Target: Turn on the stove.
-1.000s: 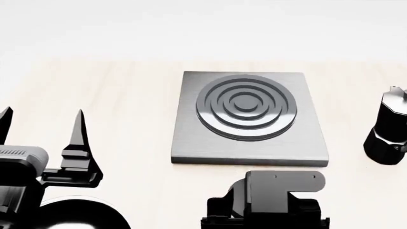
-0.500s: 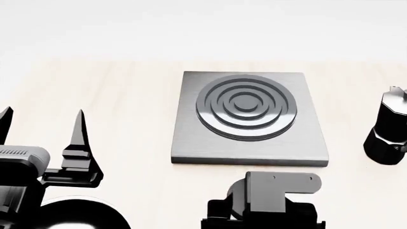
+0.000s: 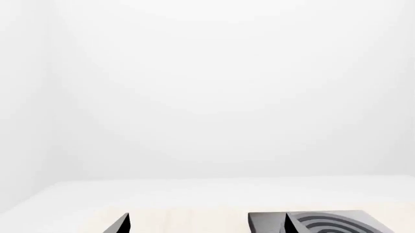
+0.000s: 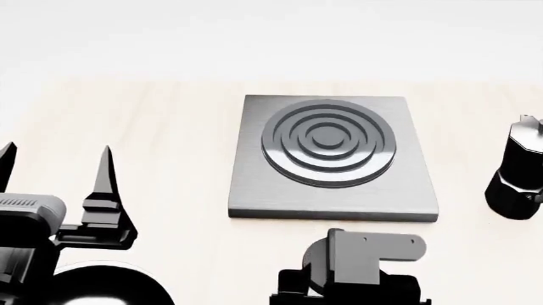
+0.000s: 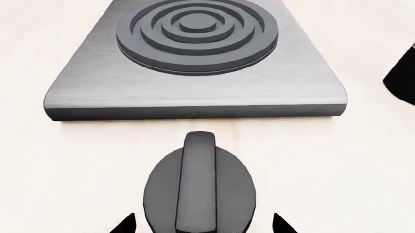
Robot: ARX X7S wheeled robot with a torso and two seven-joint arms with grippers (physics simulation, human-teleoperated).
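Two dark fingertips [image 5: 124,224] only, showing either side of the knob [image 5: 199,187] in the right wrist view: right end effector [image 5: 202,225] spread wide, gripping nothing, straddling the knob without touching it. Judging by that, poised just before the grasp.

Stove [image 4: 334,159] at the middle of the desk [image 4: 152,127], ring burner [image 4: 329,143] on top; small round black knob on the desk just near of the slab's near edge, apart from it, partly hidden by the right arm in the head view. Raised grip ridge [image 5: 198,160] pointing straight toward the stove.

To do the step well:
- Keep centred on the ridge, one finger to each side, before closing.
- Descend far enough to seat the pads on the ridge's flat flanks, not on its rounded top.
- Close gently and evenly; avoid nudging the knob sideways with one finger first.
- Turn about the knob's own vertical axis by rolling the wrist, without dragging the arm across the desk.
- Stay clear of the slab's near edge while rotating.
- Leave the moka pot [image 4: 517,178], well off at the right edge of the desk, alone.

Left end effector [image 4: 55,165] at the near left, likewise open and empty, well apart from the stove; best kept parked there.
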